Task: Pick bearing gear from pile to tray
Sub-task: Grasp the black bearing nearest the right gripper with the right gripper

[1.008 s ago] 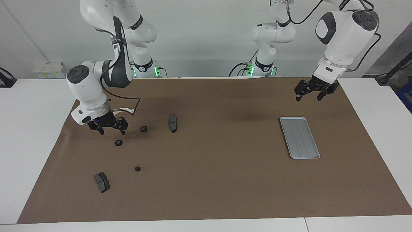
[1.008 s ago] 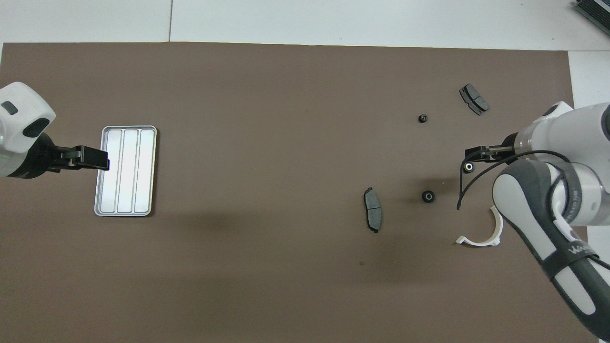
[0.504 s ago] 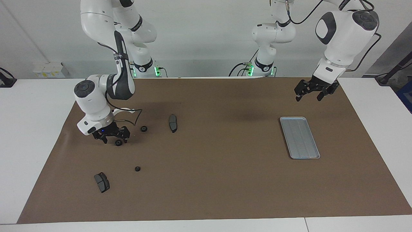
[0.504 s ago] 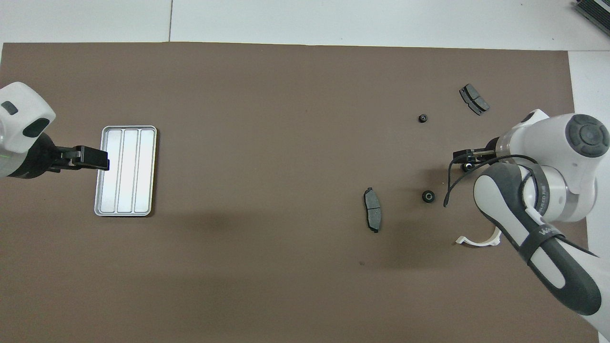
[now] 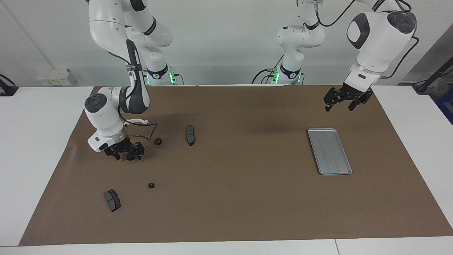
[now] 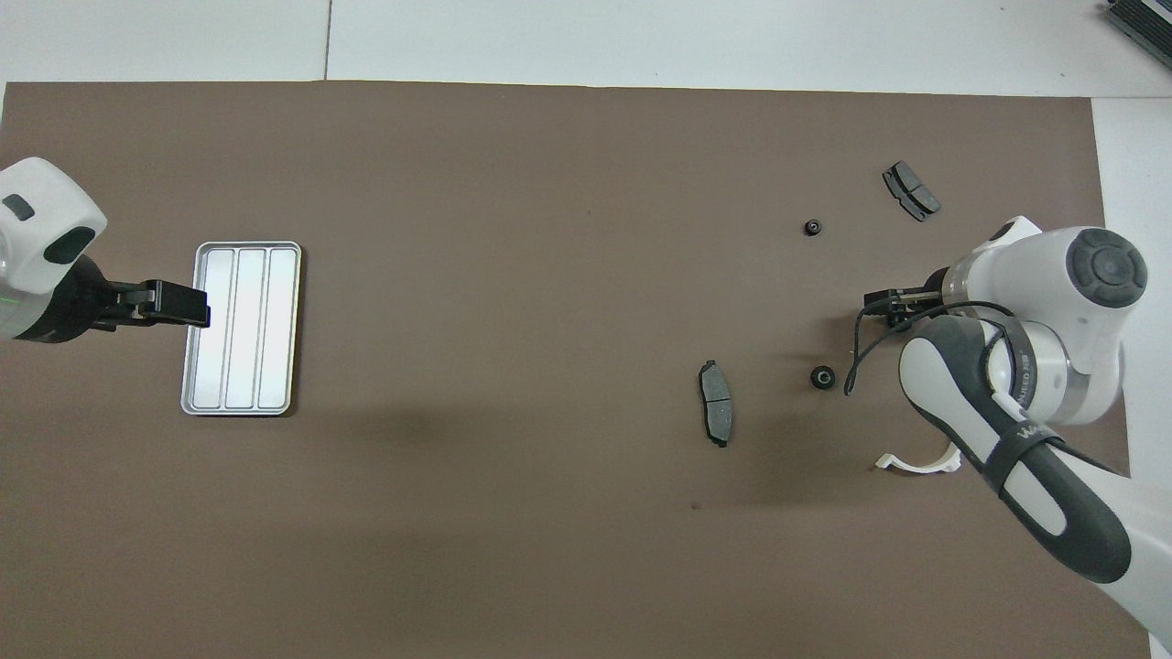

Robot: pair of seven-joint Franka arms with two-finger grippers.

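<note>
The right gripper (image 5: 130, 156) is down at the brown mat (image 5: 233, 198), its black fingers spread either side of a small black round ring (image 5: 130, 157). 2 more rings (image 5: 158, 142) (image 5: 151, 185), 2 dark grey curved pads (image 5: 190, 135) (image 5: 112, 200) and a white half-ring bracket (image 6: 920, 460) lie scattered nearby. The ridged silver tray (image 5: 329, 151) sits bare toward the left arm's end. The left gripper (image 5: 340, 105) waits, fingers apart, above the mat just beside the tray.

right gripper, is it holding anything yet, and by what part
Nothing is held. The right gripper is open, down astride a small black ring on the mat. The left gripper hangs open and empty.
</note>
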